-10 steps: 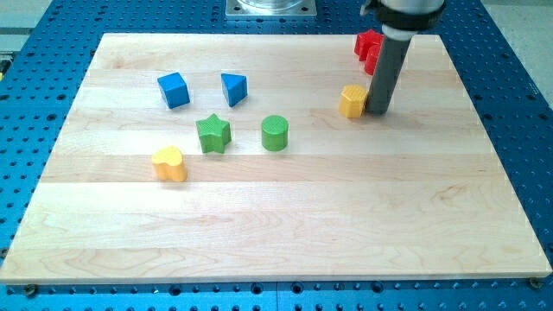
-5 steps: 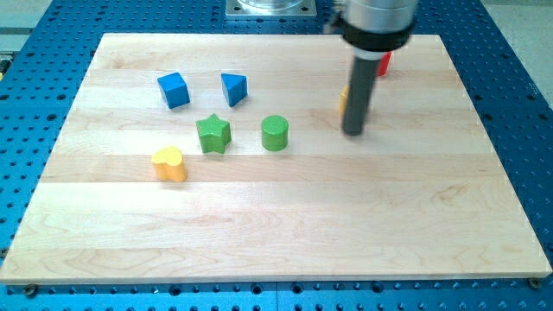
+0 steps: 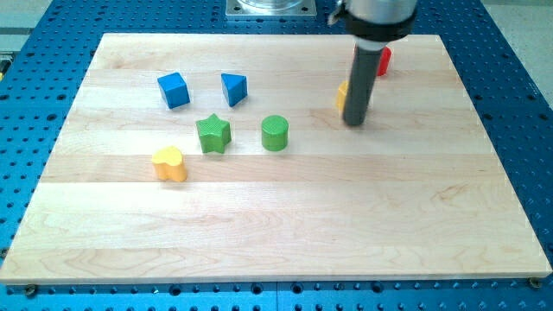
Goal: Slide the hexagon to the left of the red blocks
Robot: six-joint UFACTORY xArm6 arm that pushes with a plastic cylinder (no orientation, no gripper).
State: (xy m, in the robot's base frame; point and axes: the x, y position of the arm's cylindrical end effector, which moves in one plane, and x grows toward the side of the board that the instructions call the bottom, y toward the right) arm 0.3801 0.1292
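Yellow hexagon (image 3: 342, 94): mostly hidden behind rod, below-left of red blocks (image 3: 384, 60). My tip (image 3: 354, 123): just below it. No jaws fitted. Placement not yet reached; confirmation outstanding.

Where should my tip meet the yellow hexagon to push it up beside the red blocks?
Probably the hexagon's lower face, pushing toward the view's top. My tip stands in front of it, hiding most of it; only a left sliver shows. The red blocks sit up and to its right.
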